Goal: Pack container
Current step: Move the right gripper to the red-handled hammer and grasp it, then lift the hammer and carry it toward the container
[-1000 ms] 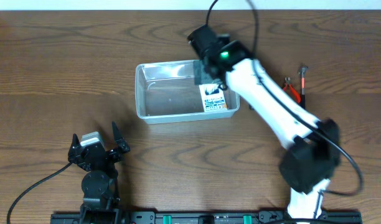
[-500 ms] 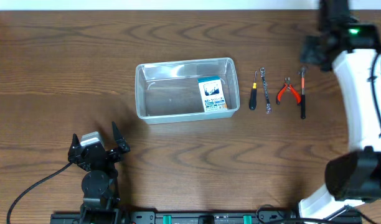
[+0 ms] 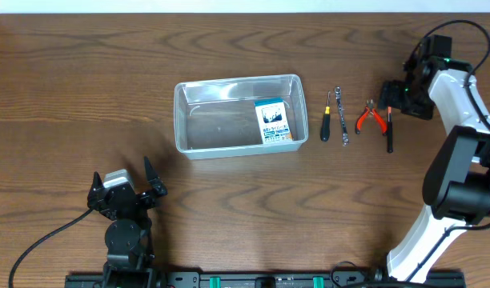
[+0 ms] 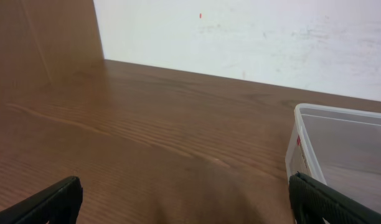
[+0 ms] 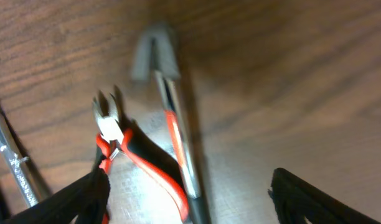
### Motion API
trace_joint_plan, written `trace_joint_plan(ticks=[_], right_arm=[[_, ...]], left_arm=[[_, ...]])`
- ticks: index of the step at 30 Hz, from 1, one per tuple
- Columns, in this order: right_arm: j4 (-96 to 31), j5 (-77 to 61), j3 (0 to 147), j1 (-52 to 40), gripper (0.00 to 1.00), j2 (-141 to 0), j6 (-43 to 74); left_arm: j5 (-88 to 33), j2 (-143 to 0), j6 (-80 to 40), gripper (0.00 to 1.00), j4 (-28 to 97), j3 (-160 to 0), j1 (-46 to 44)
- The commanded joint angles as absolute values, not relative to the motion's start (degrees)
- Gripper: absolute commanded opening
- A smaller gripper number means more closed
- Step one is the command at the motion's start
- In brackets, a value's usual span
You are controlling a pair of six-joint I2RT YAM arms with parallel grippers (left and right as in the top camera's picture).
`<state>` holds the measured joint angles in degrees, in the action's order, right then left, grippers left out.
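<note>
The clear plastic container [image 3: 189,120] sits mid-table with a small blue-and-white box [image 3: 272,122] lying inside at its right end. My right gripper [image 3: 399,99] is open and empty, hovering over the rightmost tools. In the right wrist view its fingers [image 5: 197,208] straddle a long black-and-red tool with a grey head [image 5: 172,124], with the red pliers [image 5: 125,155] beside the left finger. My left gripper [image 3: 125,192] is open and empty near the front left. The left wrist view shows its fingers [image 4: 190,208] wide apart, with the container's corner [image 4: 299,143] at the right.
Right of the container lie a black-handled screwdriver [image 3: 326,126], a small wrench [image 3: 339,116], the red pliers [image 3: 371,118] and the long tool [image 3: 389,124] in a row. The wrench also shows in the right wrist view [image 5: 13,165].
My right arm left the container, where the blue-and-white box stays, swung to the far right and came down over the rightmost tools. The left arm has not moved.
</note>
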<state>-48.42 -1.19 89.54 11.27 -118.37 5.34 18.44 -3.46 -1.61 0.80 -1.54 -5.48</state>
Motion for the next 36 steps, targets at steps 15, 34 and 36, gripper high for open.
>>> trace_joint_plan(ticks=[15,34,36], right_arm=[[-44.88,-0.03,89.67,10.85,0.42,-125.71,6.83],[-61.36,4.25,105.58,9.37,0.01,-113.62,6.76],[-63.40,2.50,107.81,7.55,0.01,-110.41,6.76]], left_arm=[[19.55,-3.25,-1.52,0.98,2.35,-0.23,-5.65],[19.55,-3.25,-1.52,0.98,2.35,-0.23,-5.65],[19.55,-3.25,-1.52,0.98,2.35,-0.23,-5.65]])
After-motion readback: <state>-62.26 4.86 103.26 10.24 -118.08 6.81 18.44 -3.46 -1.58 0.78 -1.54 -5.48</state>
